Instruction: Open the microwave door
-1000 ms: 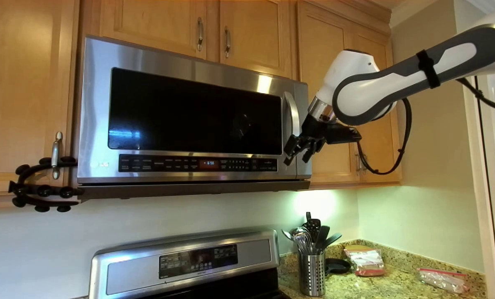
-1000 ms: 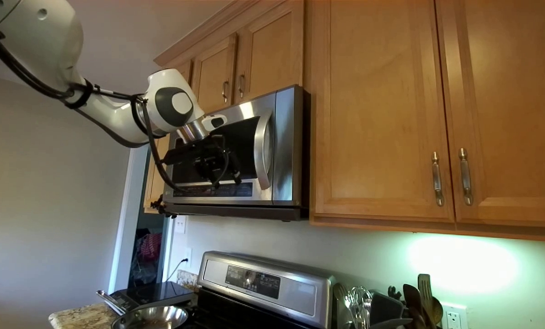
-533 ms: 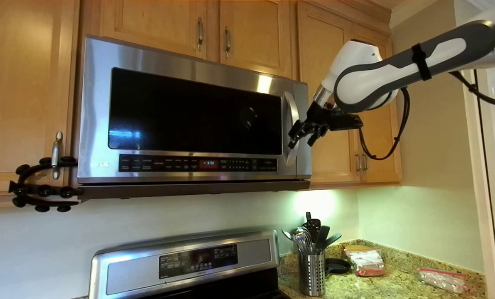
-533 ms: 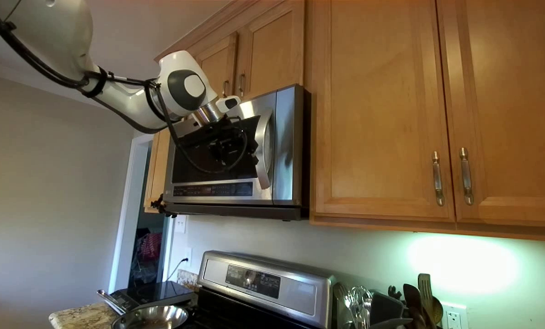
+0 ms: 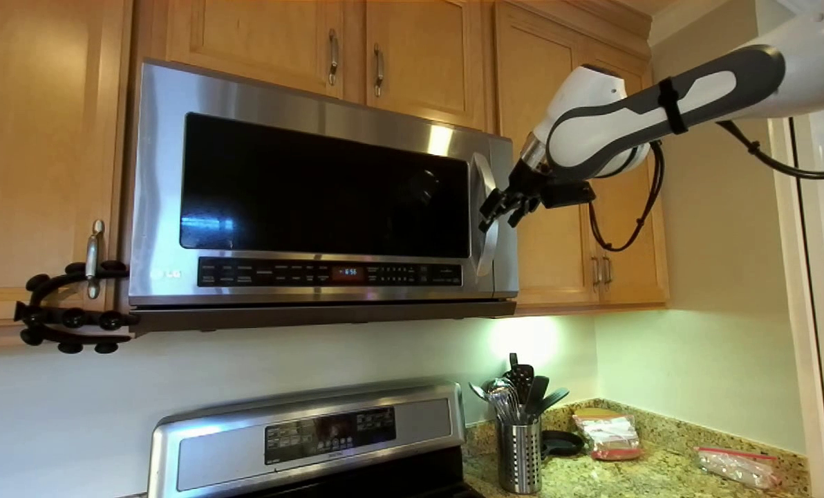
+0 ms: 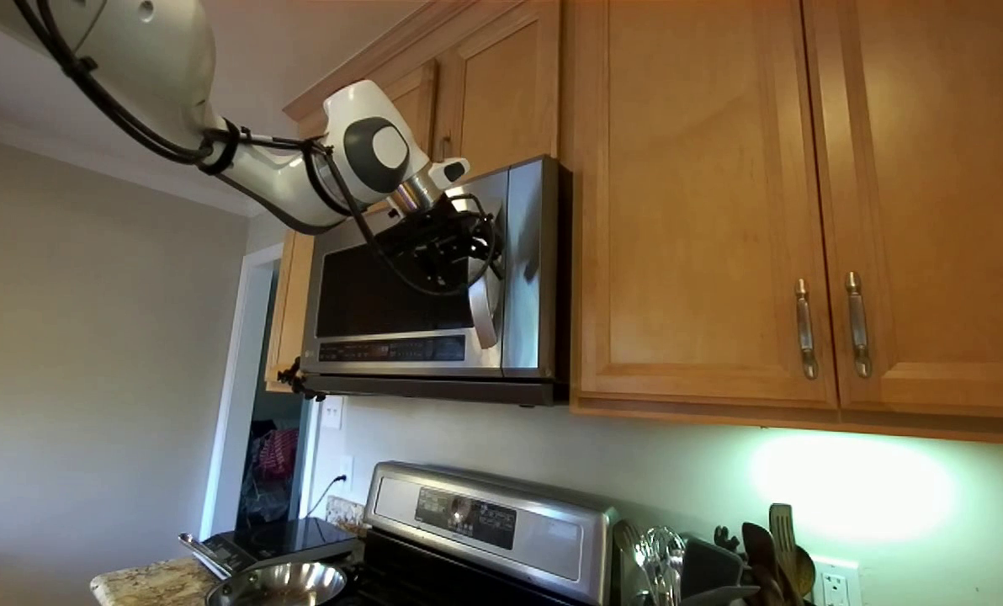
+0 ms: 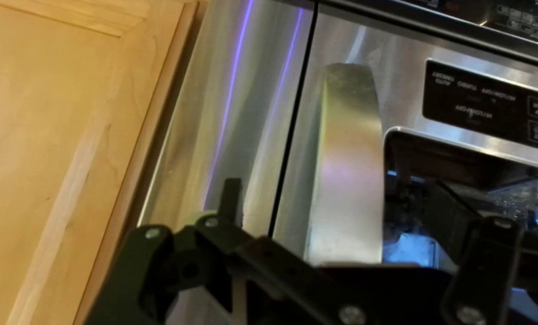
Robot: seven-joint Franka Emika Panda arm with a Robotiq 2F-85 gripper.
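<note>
While jaws stand apart, gripping nothing | closed microwave door (image 5: 325, 185) just ahead | contact unclear

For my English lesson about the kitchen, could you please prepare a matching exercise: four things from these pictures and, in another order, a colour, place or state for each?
1. microwave door
2. pincer
3. cabinet doors
4. utensil holder

A. light brown wood
B. standing on the counter
C. shut, steel-framed and dark
D. black, with jaws apart

Right pairs: 1-C, 2-D, 3-A, 4-B.
</note>
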